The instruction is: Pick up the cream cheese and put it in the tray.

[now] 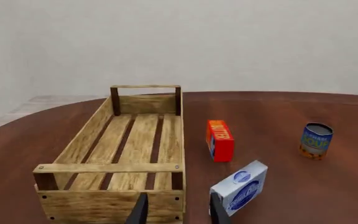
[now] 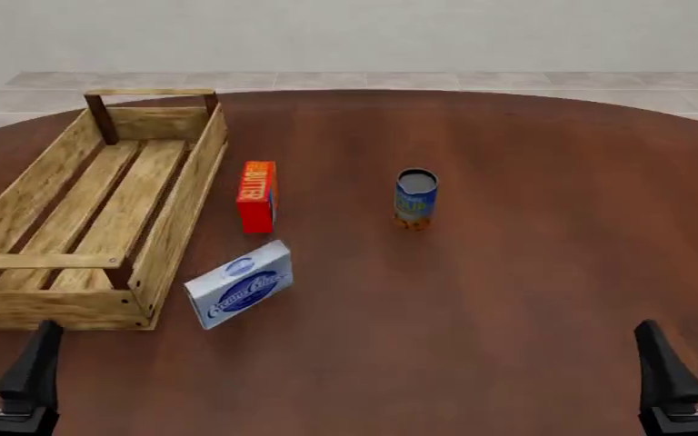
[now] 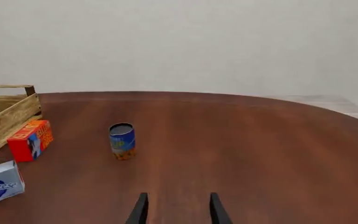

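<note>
Round dark-wood table (image 2: 519,272), plain pale wall (image 2: 362,32), light tiled floor (image 2: 324,80)

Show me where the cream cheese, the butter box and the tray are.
cream cheese (image 2: 239,284), front view, on its blue oval.
butter box (image 2: 254,194), front view, on its red top face.
tray (image 2: 182,205), front view, on its right side wall.

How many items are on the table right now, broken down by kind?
Boxes: 2, the cream cheese and the red-orange butter box
Cans: 1, the blue can
Crates: 1, the tray
Total: 4
</note>
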